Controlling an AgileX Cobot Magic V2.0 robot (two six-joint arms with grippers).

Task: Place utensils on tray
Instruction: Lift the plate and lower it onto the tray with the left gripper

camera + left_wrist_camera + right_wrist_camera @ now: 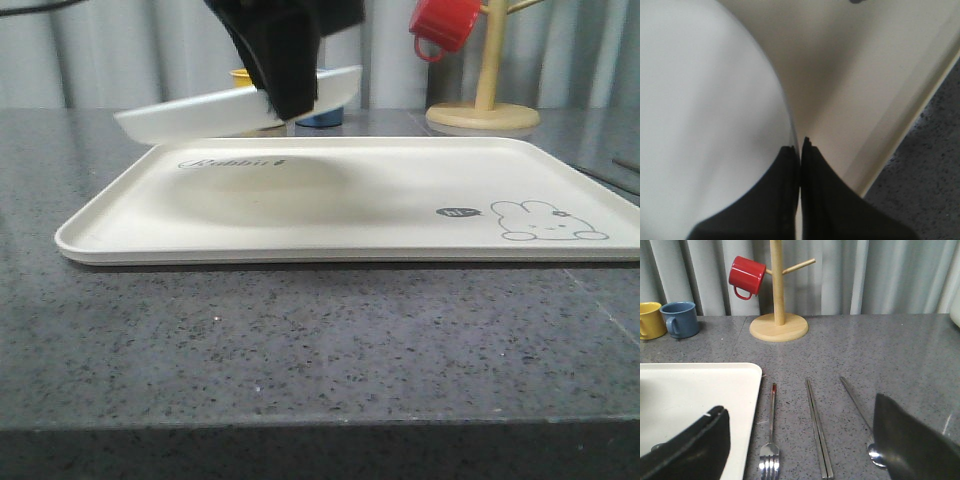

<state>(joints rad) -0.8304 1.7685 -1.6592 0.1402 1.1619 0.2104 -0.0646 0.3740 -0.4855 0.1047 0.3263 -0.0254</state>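
Note:
My left gripper is shut on the rim of the round white plate, which hangs tilted above the far left part of the cream rabbit tray. The left wrist view shows the plate beside the closed fingers, over the tray. On the table right of the tray lie the fork, the chopsticks and the spoon, side by side. My right gripper is open above them, holding nothing; one finger shows beside the spoon's bowl.
A wooden mug tree with a red mug stands at the back of the grey stone table. A yellow mug and a blue mug sit behind the tray. The table's front edge runs well in front of the tray.

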